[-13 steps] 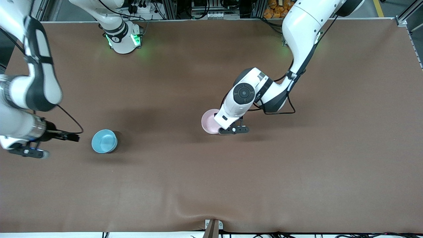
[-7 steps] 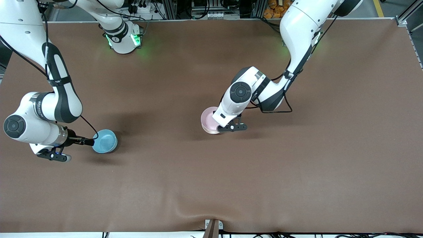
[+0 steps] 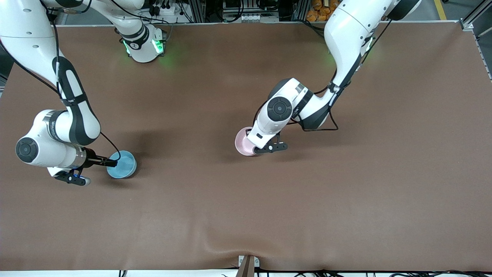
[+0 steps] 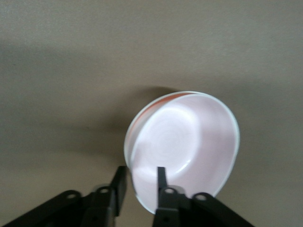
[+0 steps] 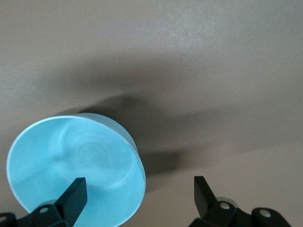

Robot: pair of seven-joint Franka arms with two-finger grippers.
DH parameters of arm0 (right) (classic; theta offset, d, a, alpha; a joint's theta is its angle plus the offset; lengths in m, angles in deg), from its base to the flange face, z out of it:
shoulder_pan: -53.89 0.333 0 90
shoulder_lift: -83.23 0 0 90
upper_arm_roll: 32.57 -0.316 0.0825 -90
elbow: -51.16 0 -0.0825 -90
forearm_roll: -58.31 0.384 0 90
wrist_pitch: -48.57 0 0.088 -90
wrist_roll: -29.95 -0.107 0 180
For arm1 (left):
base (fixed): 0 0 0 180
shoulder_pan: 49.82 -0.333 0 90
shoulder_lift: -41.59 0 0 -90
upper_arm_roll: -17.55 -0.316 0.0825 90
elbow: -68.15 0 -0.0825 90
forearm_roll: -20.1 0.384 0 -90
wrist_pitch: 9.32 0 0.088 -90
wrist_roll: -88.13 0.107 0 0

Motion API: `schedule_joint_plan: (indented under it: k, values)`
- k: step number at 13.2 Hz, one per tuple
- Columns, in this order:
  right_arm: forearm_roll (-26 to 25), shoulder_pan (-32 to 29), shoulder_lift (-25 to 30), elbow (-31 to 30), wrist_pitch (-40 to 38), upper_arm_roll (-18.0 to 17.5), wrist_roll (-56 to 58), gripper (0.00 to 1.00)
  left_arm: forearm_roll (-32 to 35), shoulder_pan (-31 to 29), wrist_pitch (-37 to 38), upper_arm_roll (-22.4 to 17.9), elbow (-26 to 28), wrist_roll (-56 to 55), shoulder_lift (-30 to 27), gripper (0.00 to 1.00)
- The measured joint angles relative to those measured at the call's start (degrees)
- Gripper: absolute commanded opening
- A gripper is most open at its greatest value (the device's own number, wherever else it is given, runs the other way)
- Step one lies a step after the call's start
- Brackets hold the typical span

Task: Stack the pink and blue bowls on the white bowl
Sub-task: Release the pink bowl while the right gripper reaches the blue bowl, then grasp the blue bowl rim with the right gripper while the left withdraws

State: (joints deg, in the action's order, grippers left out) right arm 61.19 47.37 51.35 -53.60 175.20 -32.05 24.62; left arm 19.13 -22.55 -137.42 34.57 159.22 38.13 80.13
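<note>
The pale pink bowl (image 3: 242, 141) sits mid-table, tilted inside the white bowl, which shows only as a white rim (image 4: 128, 142) beside the pink bowl (image 4: 189, 142). My left gripper (image 4: 140, 176) is opening at the pink bowl's rim, with one finger inside and one outside. The left arm's hand (image 3: 265, 132) covers part of the bowl in the front view. The sky blue bowl (image 3: 123, 165) stands upright toward the right arm's end of the table. My right gripper (image 3: 110, 164) is open at its rim. One finger is over the blue bowl (image 5: 71, 165) and the other over bare table.
The brown table mat (image 3: 307, 200) stretches wide around both bowls. The arm bases (image 3: 142, 46) stand along the table edge farthest from the front camera. A small bracket (image 3: 248, 263) sits at the nearest edge.
My right arm has lowered its open gripper to the blue bowl's rim. The left gripper and the pink bowl have barely shifted.
</note>
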Motion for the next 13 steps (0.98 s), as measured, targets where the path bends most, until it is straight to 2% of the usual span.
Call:
schedule_joint_plan:
  k: [1,2,3,4,7,10,13]
  values:
    - [0.07,0.0,-0.28,-0.04,0.0,0.0,0.0,0.8,0.0,0.0,0.43,-0.24,-0.81,-0.37,-0.33,1.0]
    - [0.09,0.0,-0.46,-0.07,0.01,0.0,0.0,0.58,0.03,-0.1,2.3,-1.33,-2.02,-0.42,-1.32,1.0]
    - [0.1,0.0,-0.61,-0.11,0.01,0.0,0.01,0.25,0.22,-0.38,5.7,-3.2,-3.82,-0.42,-2.99,1.0]
    - [0.1,0.0,-0.76,-0.13,0.01,0.0,0.01,0.0,0.49,-1.2,10.12,-5.04,-6.12,-0.39,-5.23,1.0]
    - [0.1,0.0,-1.09,-0.31,0.01,0.0,0.02,0.0,2.61,-6.81,19.6,-6.62,-10.47,0.51,-13.13,1.0]
    - [0.1,0.0,-1.16,-0.76,0.15,-0.02,0.03,0.0,3.42,-13.67,25.16,-6.81,-10.7,9.02,-20.29,1.0]
    - [0.47,0.02,0.02,-0.67,-0.08,-0.31,0.2,0.0,3.45,-18.93,28.76,-6.85,-10.64,16.48,-23.68,1.0]
